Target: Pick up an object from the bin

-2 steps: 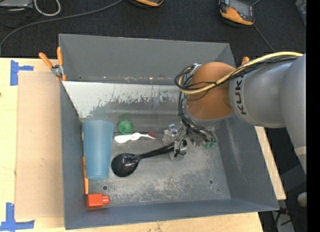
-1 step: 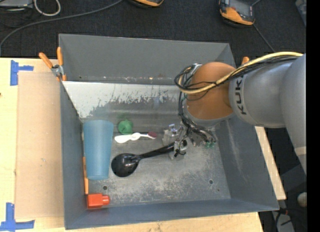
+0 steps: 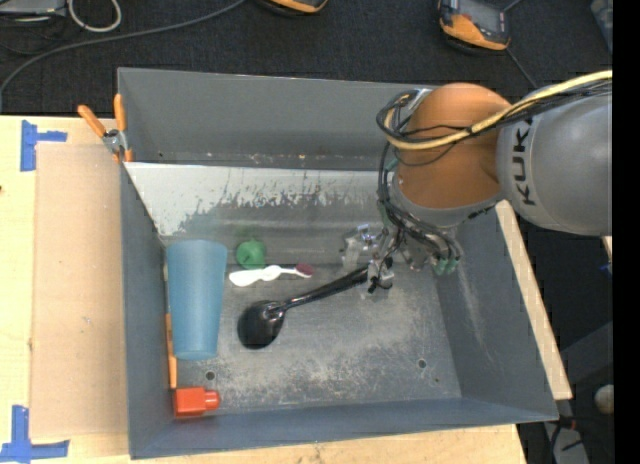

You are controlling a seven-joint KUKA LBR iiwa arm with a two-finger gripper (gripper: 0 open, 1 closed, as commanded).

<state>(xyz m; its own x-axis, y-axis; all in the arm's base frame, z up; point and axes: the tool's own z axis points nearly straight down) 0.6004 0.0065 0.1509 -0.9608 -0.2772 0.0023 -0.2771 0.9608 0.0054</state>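
My gripper (image 3: 378, 274) hangs low in the right half of the bin, right at the upper end of a black ladle's handle. The black ladle (image 3: 262, 324) lies on the floor with its round bowl toward the lower left and its handle slanting up to the right as far as the gripper. Just left of the handle lies a small white plastic spoon (image 3: 258, 275). A small green lump (image 3: 250, 251) sits above that spoon.
A light blue plastic cup (image 3: 196, 297) lies on its side along the bin's left wall. An orange-handled tool (image 3: 193, 400) runs down that wall to the lower left corner. The arm's orange cover and cables hang over the right back part of the bin.
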